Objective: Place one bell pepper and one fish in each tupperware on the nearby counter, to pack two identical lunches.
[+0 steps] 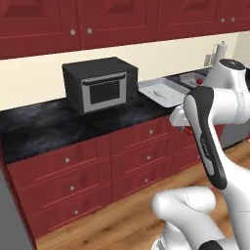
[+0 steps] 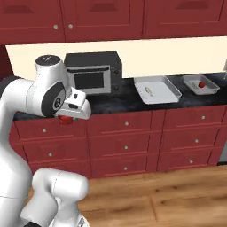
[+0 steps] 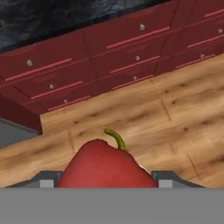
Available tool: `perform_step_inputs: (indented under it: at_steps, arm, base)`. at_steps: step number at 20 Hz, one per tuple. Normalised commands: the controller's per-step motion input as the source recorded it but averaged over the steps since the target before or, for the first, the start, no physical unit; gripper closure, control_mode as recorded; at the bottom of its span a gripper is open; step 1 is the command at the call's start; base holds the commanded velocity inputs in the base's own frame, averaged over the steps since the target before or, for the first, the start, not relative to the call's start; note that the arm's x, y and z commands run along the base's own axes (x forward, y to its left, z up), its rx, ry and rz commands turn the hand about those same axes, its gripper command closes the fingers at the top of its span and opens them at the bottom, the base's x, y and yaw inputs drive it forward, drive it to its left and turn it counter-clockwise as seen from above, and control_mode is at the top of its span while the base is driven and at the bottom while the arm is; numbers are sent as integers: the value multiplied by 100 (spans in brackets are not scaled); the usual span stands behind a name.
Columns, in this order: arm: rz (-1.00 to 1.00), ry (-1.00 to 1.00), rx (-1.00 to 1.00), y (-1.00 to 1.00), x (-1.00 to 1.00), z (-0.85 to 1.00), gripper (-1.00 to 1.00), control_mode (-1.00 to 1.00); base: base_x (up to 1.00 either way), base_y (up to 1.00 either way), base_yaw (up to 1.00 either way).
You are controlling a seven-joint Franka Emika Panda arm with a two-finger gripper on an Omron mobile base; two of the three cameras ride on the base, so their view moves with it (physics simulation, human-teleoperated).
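**Bell pepper held in the gripper, clear of the counter**

Bell pepper [image 3: 107, 168]: glossy red, with a curved green stem at its top. It sits between the two fingers of the gripper [image 3: 105, 179], whose jaws stand wide and closed against its sides. In the hand view it hangs above wooden floor planks, with the dark-red drawer fronts beyond. In the right base view a small patch of the same red shows just under the white hand, in front of the drawers and below the counter edge.

Second bell pepper [image 2: 201, 84]: small red lump lying in the far right tupperware [image 2: 212, 90], a shallow light-grey tray.

Fish [image 2: 150, 91]: one pale slender fish lying in the nearer tupperware [image 2: 170, 91], a light-grey tray beside the toaster oven. No pepper lies with it.

Counter [image 2: 111, 103]: long black marbled top carrying both trays and the oven. The two trays sit near each other but apart.

Toaster oven [image 1: 100, 83]: black box with a silver-framed glass door, standing against the cream wall.

Drawers [image 1: 73, 166]: dark red with round silver knobs, below the counter.

Upper cabinets [image 2: 102, 17]: dark red, above the wall strip.
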Motion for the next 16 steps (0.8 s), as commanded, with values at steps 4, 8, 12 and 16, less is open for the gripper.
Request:
perform_step_inputs:
  at_steps: [4,8,12,16]
  arm:
    - [0,0,0,0,0,0,100,100]
    - [0,0,0,0,0,0,100,100]
    - [0,0,0,0,0,0,100,100]
    - [0,0,0,0,0,0,100,100]
  base:
    - [19,-93,-47]
    - [59,-91,-18]
    - [64,-72,61]
    - [42,-46,87]
